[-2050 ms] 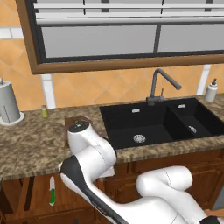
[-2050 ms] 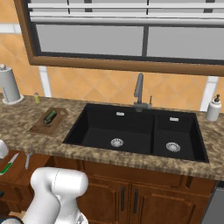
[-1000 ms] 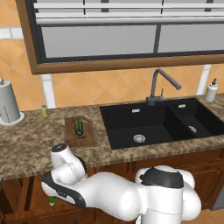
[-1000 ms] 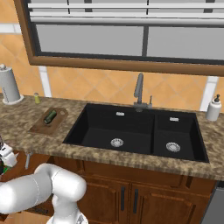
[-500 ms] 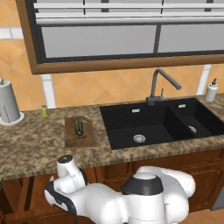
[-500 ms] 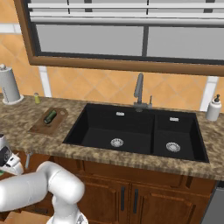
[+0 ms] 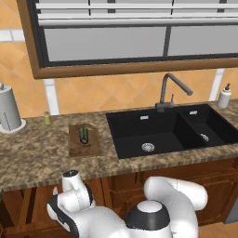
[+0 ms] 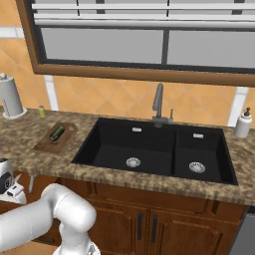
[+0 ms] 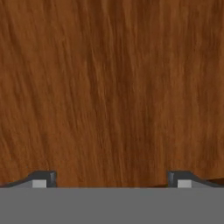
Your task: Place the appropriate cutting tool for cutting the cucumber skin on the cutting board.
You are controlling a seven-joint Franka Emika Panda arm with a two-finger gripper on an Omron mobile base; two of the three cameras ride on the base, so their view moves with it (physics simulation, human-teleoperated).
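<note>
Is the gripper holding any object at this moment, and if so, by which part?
Nothing is held. In the hand view the gripper is open, its fingertips wide apart with bare brown wood between them.

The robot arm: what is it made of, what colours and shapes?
The arm is bulky, rounded and glossy white, with dark grey rings at its joints. The gripper has two small dark grey finger tips with pale pads. No cables show.

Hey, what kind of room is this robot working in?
A kitchen, rendered in simulation. A black double sink with a faucet is set in a speckled stone counter, above wooden cabinets. A cutting board with a cucumber lies beside the sink.
</note>
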